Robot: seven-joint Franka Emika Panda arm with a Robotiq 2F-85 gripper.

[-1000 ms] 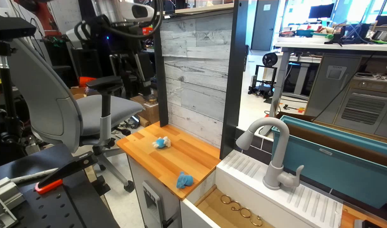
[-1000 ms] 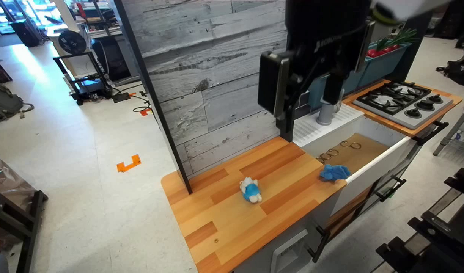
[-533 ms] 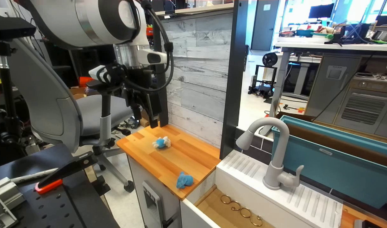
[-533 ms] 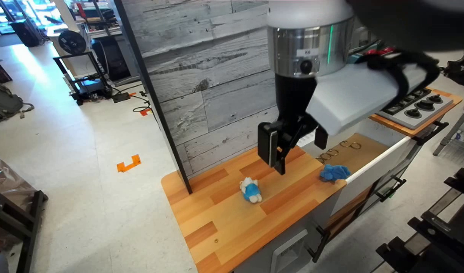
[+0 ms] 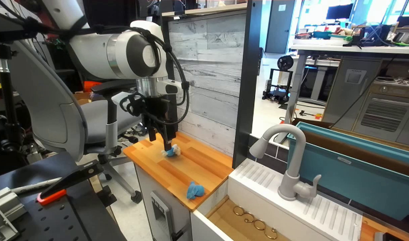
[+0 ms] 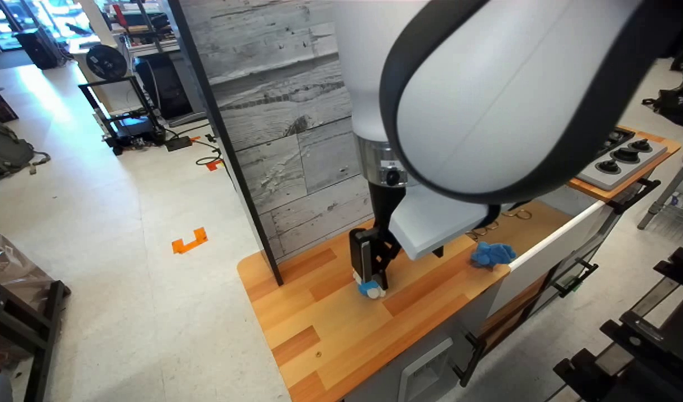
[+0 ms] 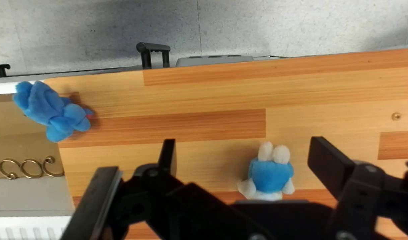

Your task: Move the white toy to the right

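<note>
Off at the left of an exterior view, a grey office chair (image 5: 70, 124) stands beyond the end of the wooden counter (image 5: 194, 164), and your gripper (image 7: 242, 155) hangs low over that end of the wood, its fingers (image 7: 168, 156) spread wide and holding nothing. Go by the wrist view for the grasp: from left to right you have one finger, a broad gap, the white toy (image 7: 270, 176) in its blue shirt lying on the counter, a narrower gap, then the second finger. So the toy sits between the fingers but off centre, and a small shift toward the right of that view would likely even things up. As far as it shows, its long axis runs up and down there, roughly square to the fingers' travel, so you should meet it across its sides. You can tell from these views that no fingertip touches it yet. Farther right in both exterior views, the blue toy (image 5: 195, 190) lies at the counter's edge beside the sink (image 5: 258, 207), well apart from the white one. If right means that way, you will probably carry toward the sink and its faucet (image 5: 293, 167), keeping off the blue toy.
</note>
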